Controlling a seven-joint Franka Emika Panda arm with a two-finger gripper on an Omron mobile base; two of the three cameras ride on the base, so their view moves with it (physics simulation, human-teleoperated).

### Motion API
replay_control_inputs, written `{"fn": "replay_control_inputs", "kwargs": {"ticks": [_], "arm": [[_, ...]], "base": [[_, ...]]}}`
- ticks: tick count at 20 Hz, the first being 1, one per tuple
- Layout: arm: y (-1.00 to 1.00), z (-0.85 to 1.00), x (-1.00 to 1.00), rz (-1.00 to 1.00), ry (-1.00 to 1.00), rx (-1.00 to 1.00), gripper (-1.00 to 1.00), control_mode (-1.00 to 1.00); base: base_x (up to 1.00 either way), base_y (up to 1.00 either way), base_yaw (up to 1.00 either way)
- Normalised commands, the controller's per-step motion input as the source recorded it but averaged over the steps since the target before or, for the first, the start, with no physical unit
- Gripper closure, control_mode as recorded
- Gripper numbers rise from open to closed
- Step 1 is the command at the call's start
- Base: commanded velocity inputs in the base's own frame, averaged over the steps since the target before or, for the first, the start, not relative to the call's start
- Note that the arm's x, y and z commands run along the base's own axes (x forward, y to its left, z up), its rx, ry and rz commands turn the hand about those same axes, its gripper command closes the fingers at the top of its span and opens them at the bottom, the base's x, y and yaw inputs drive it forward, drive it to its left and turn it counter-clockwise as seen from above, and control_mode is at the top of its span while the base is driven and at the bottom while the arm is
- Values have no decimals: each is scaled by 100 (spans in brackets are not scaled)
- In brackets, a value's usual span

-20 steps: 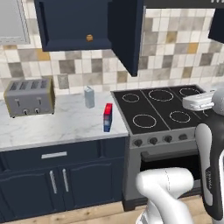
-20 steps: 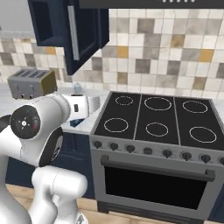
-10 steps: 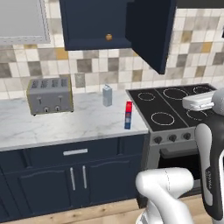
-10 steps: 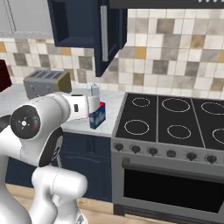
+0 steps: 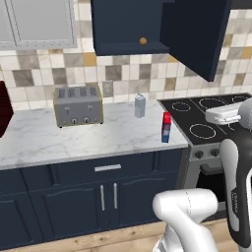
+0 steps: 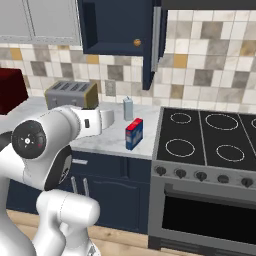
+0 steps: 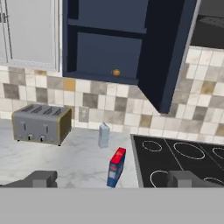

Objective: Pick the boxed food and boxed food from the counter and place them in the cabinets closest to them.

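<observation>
A blue boxed food (image 5: 167,127) with a red top stands upright on the white marble counter (image 5: 74,140), close to the stove. It also appears in the right base view (image 6: 134,134) and low in the hand view (image 7: 116,167). Above it hangs a navy cabinet (image 5: 128,24) with its door (image 5: 197,34) swung open; a small orange thing (image 7: 116,72) sits on its shelf. My gripper (image 7: 113,179) is open and empty. It hovers well back from the counter, its fingertips (image 7: 41,178) spread wide on either side of the box in the hand view.
A pale carton (image 5: 140,106) stands behind the box, and a silver toaster (image 5: 78,105) sits further left. The black stove (image 5: 211,123) lies to the right. Light grey wall cabinets (image 5: 39,22) hang at the upper left, and a dark red object (image 6: 10,90) sits at the far left.
The whole scene has slid to the right in both base views, so the camera has moved left along the counter. The box and carton stay put on the counter.
</observation>
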Motion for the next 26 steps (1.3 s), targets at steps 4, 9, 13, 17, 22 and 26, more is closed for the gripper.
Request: {"fn": "replay_control_inputs", "kwargs": {"ticks": [4, 9, 13, 17, 22, 26], "arm": [[0, 0, 0, 0, 0, 0, -100, 100], [0, 0, 0, 0, 0, 0, -100, 100], [0, 0, 0, 0, 0, 0, -100, 100], [0, 0, 0, 0, 0, 0, -100, 100], [0, 0, 0, 0, 0, 0, -100, 100], [0, 0, 0, 0, 0, 0, -100, 100]], "base": [[-1, 54, 0], [-3, 50, -1], [-3, 6, 0], [0, 0, 0], [9, 0, 0], [35, 0, 0]]}}
